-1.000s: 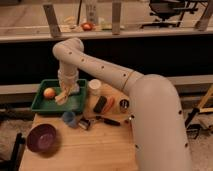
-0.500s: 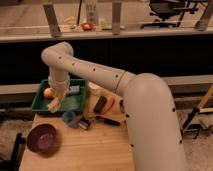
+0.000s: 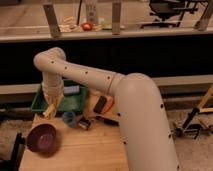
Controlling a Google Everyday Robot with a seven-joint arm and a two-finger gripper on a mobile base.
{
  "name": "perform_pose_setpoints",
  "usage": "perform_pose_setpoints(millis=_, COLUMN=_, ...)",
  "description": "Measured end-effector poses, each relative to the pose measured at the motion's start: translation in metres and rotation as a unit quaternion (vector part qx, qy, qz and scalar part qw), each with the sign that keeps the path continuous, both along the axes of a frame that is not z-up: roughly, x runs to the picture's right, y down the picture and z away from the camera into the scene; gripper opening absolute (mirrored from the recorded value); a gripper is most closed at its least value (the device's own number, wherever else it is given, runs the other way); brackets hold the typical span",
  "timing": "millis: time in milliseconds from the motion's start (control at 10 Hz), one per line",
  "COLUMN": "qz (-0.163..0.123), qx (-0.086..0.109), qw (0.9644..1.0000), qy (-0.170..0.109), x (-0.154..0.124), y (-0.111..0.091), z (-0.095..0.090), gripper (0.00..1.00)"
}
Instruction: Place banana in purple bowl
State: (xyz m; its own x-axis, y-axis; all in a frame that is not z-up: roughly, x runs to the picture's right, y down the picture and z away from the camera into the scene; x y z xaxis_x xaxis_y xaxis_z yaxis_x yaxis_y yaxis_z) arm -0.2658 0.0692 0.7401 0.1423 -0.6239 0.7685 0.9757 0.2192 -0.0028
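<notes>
Jaws closed on the banana (image 3: pixel 49 111), narrow gap, pale yellow fruit pinched between them and hanging tilted, lower end toward the left. Held clear of the wood, over the front left corner of the green tray (image 3: pixel 36 103), at the tray's rim rather than inside it. Not in the purple bowl (image 3: pixel 41 138); bowl below and slightly left of the fruit, apart from it, sitting near the left front of the wooden table (image 3: pixel 95 150), nothing seen inside.

Gripper (image 3: pixel 51 106) pointing down, wrist straight above it, over the tray's left side. White arm (image 3: pixel 90 77) sweeping up from lower right, bent sharply at the elbow above the tray.

Blue cup (image 3: pixel 69 118) just right of the banana, in front of the tray. Small dark item (image 3: pixel 84 123) beside the cup, kind unclear. Light blue block (image 3: pixel 71 90) inside the tray, right of the wrist. Flat black object (image 3: pixel 100 104) right of the tray, partly under the arm. Orange-red fruit (image 3: pixel 87 26) far back on the upper ledge.
</notes>
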Motion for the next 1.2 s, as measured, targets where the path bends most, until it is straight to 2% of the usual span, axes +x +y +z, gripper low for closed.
perform_pose_setpoints(millis=200, qz=-0.019, qx=-0.004, qw=0.9998, qy=-0.005, x=-0.011, y=0.012, z=0.005, gripper=0.02)
perform_pose_setpoints(millis=300, qz=-0.026, qx=-0.001, qw=0.9995, qy=-0.017, x=-0.023, y=0.022, z=0.004, gripper=0.02)
perform_pose_setpoints(millis=600, qz=-0.029, qx=0.007, qw=0.9985, qy=-0.045, x=-0.046, y=0.051, z=0.007, gripper=0.02)
perform_pose_setpoints(millis=900, qz=-0.028, qx=-0.009, qw=0.9975, qy=-0.064, x=-0.054, y=0.085, z=0.018, gripper=0.02)
perform_pose_setpoints(millis=1200, qz=-0.03, qx=-0.021, qw=0.9966, qy=-0.074, x=-0.056, y=0.103, z=0.017, gripper=0.02)
